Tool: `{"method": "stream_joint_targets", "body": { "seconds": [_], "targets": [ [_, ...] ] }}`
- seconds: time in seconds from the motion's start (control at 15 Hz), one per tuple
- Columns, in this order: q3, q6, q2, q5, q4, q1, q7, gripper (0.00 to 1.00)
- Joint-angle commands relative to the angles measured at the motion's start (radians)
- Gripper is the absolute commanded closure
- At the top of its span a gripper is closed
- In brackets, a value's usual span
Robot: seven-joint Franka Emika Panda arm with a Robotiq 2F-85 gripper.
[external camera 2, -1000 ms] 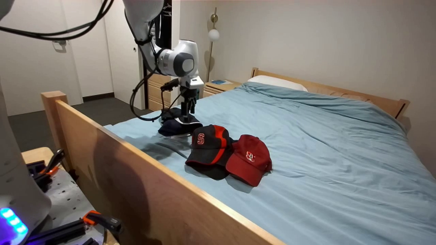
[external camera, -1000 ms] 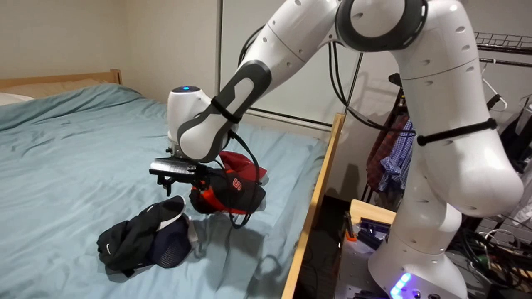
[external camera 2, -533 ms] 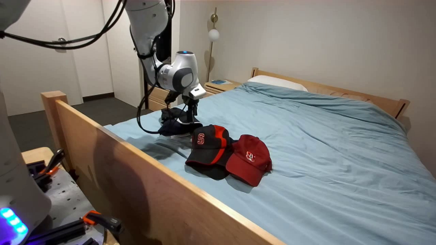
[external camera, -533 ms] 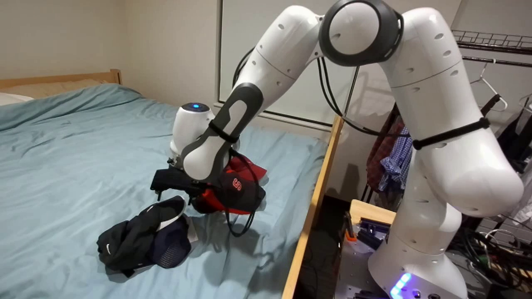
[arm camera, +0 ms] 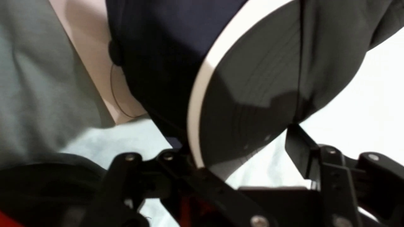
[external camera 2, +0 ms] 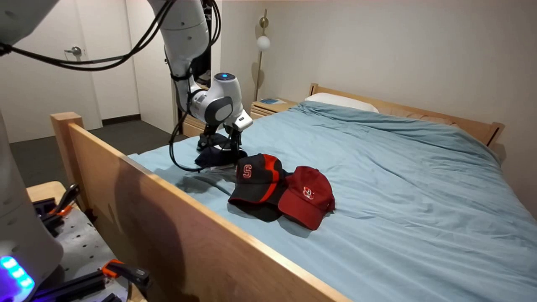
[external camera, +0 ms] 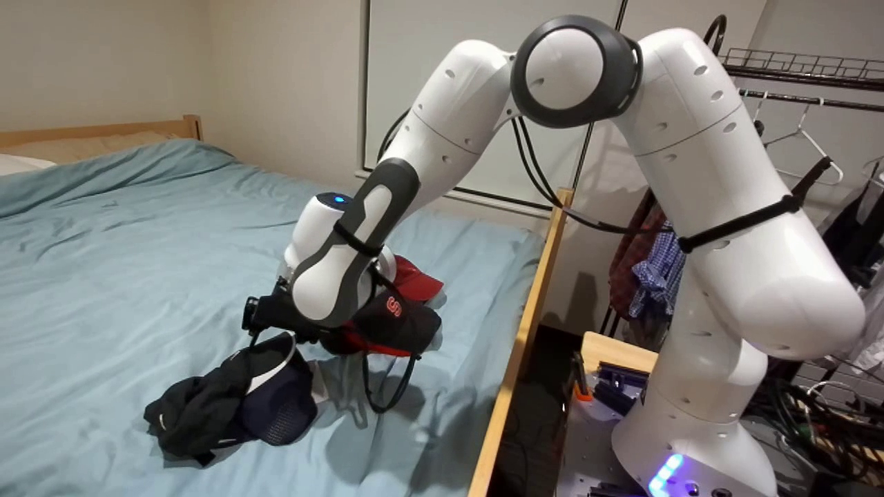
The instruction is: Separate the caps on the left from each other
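A black cloth cap with a small white logo (external camera: 197, 414) lies on the bed, pressed against a navy cap with a mesh panel (external camera: 282, 407). In the wrist view the white-edged dark brim (arm camera: 252, 82) of the black cap overlaps the navy cap (arm camera: 170, 25). My gripper (arm camera: 238, 135) is down at that brim, its jaws well apart with the brim reaching between them. The right-hand finger (arm camera: 301, 148) meets the cap's edge at the crease of brim and crown. The other fingertip merges with the dark cloth. In an exterior view the gripper (external camera 2: 235, 147) partly hides both caps.
Close by lie a black-and-red cap with an S (external camera 2: 256, 180) and a red cap (external camera 2: 308, 197), touching each other. A pale flat piece (arm camera: 91, 63) sticks out beside the navy cap. The wooden footboard (external camera: 525, 331) stands between arm base and mattress.
The arm has come down onto the brim of the black cap. That cap has shifted and bunched a little leftward, away from the arm's base; the navy cap looks hardly moved.
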Motion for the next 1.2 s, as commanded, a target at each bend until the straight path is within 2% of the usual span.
{"method": "stream_joint_targets", "body": {
  "seconds": [0.0,0.13,0.27,0.33,0.4,0.47,0.6,0.67,0.93,1.0,1.13],
  "targets": [
    [-0.026,-0.019,-0.042,0.079,-0.015,0.042,-0.058,0.64],
    [-0.057,-0.004,-0.081,0.097,-0.034,0.080,-0.045,0.77],
    [-0.139,-0.005,-0.129,0.108,-0.051,0.165,-0.008,0.92],
    [-0.215,0.001,-0.162,0.107,-0.072,0.239,0.025,0.97],
    [-0.281,0.023,-0.184,0.066,-0.089,0.299,0.086,0.99],
    [-0.383,0.051,-0.209,0.059,-0.113,0.398,0.132,1.00],
    [-0.542,0.115,-0.233,-0.058,-0.164,0.511,0.293,0.99],
    [-0.625,0.140,-0.219,-0.069,-0.162,0.580,0.341,0.98],
    [-0.953,0.222,-0.100,0.075,-0.167,0.889,0.448,0.98],
    [-1.023,0.207,-0.072,0.102,-0.171,0.964,0.485,0.98],
    [-1.123,0.087,-0.065,0.163,-0.205,1.115,0.527,0.98]
  ]
}}
